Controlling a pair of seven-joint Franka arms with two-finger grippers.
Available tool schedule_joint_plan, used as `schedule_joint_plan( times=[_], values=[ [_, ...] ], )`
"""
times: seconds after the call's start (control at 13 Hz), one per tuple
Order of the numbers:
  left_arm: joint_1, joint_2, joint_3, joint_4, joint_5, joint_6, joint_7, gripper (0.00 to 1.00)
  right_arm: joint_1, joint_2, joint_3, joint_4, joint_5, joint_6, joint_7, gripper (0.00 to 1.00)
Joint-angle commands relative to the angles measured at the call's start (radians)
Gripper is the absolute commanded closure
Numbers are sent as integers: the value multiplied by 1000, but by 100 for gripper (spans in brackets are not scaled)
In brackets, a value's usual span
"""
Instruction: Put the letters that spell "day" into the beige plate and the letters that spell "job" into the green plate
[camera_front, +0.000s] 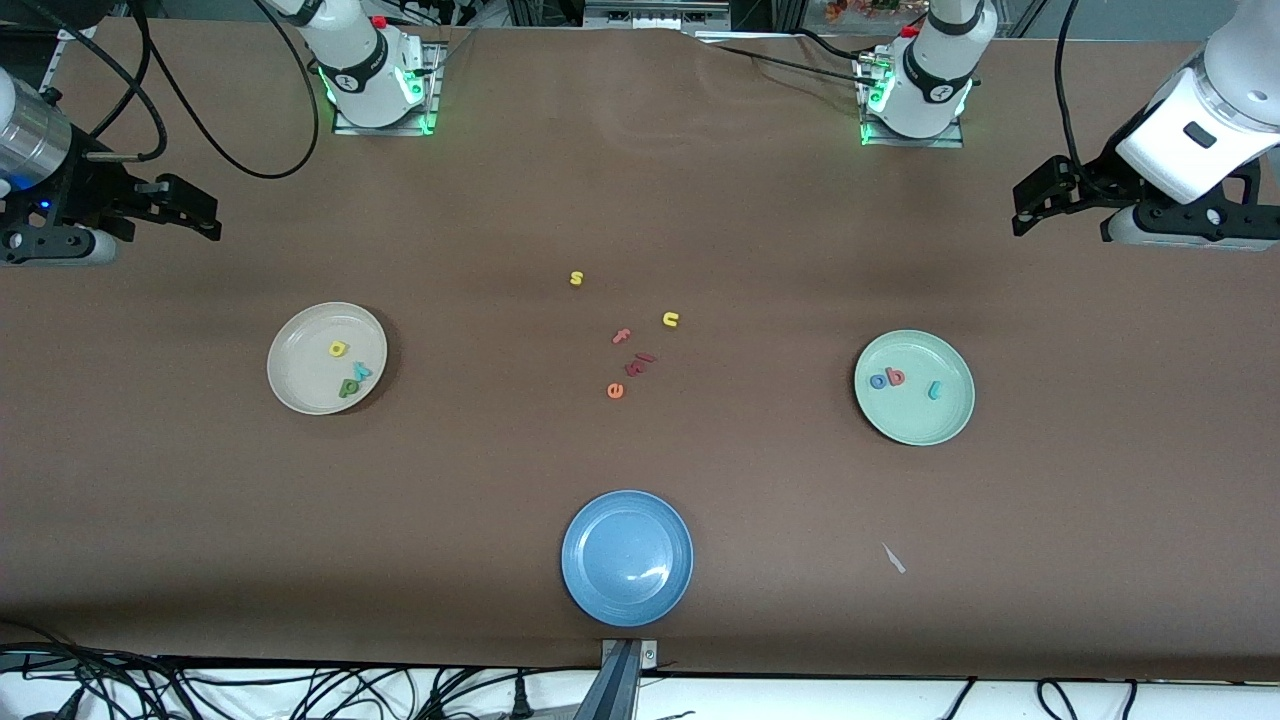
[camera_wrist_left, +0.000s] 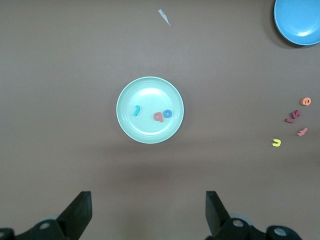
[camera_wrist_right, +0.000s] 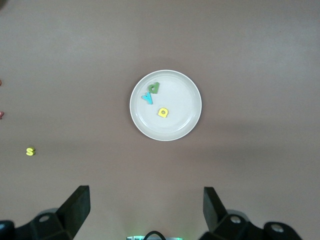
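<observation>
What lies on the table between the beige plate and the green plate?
In the front view, between the beige plate and the green plate sit only loose letters: yellow s, yellow u, pink f, dark red letters, orange e.

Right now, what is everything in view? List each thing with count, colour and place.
beige plate: one, cream-beige, toward the right arm's end of the table.
day letters: three in the beige plate; green d, yellow a, teal y.
green plate: one, pale mint, toward the left arm's end.
job letters: three in the green plate; teal j, blue o, salmon b.
blue plate: one, nearest the front camera, nothing in it.
loose letters: mid-table; yellow s, yellow u, pink f, orange e, dark red letters.
pale scrap: one, on the table.
left tool: open, empty, raised.
right tool: open, empty, raised.
</observation>
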Motion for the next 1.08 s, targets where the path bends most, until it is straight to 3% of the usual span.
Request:
schedule_joint_plan(
  times=[0.0, 1.0],
  values=[
    [-1, 10, -4, 30, 22, -24, 16, 0, -16, -8, 18, -13, -7, 8, -18, 0],
    [7, 10, -2, 30, 23, -24, 18, 0, -13, 32, 15, 33, -3, -7, -15, 0]
  ],
)
